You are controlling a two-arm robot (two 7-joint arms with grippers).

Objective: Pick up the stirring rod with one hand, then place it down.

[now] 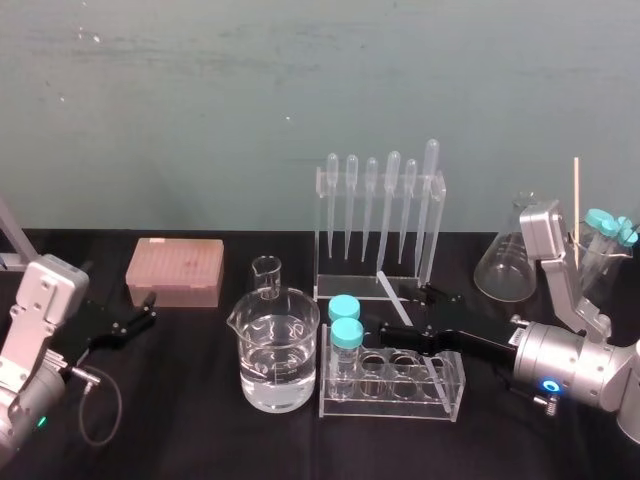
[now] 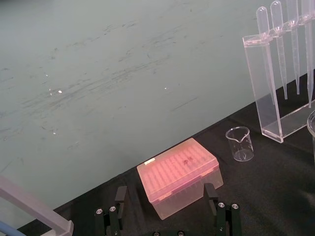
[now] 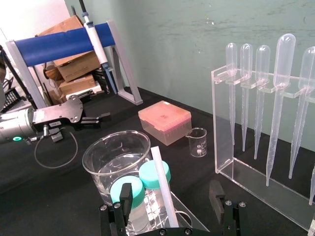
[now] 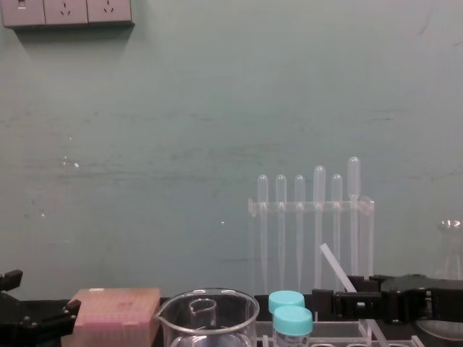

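— Two grippers to enter on your sheet. The first?

— Entry one, right gripper (image 3: 171, 186). You have it reached in low over the test tube rack (image 1: 455, 385), in front of the pipette stand (image 1: 380, 225). Its fingers are spread wide, one on each side of the stirring rod (image 3: 162, 187). In the right wrist view neither finger touches the rod.

— The second?

— Entry two, left gripper (image 1: 148, 308). It is parked low at your left of the black table (image 1: 200, 420), near the pink pipette tip box (image 1: 175, 270). Its fingers are parted, with nothing between them.

— The rod itself?

— One whitish, straight stirring rod. It is tilted, with its lower part down in the rack and its upper end leaning back toward the stand. It is not clamped. You cannot tell from these views exactly what its lower end rests on.

— The rest of the table?

— Six bulb-topped pipettes (image 1: 392, 200) hang upright in the stand.
Two teal-capped tubes (image 1: 346, 335) sit at the rack's left end.
One large beaker (image 1: 278, 355), part full of clear liquid, stands just left of the rack.
One small beaker (image 1: 266, 277) stands behind it.
One Erlenmeyer flask (image 1: 505, 260) stands at the far right, behind your right arm.
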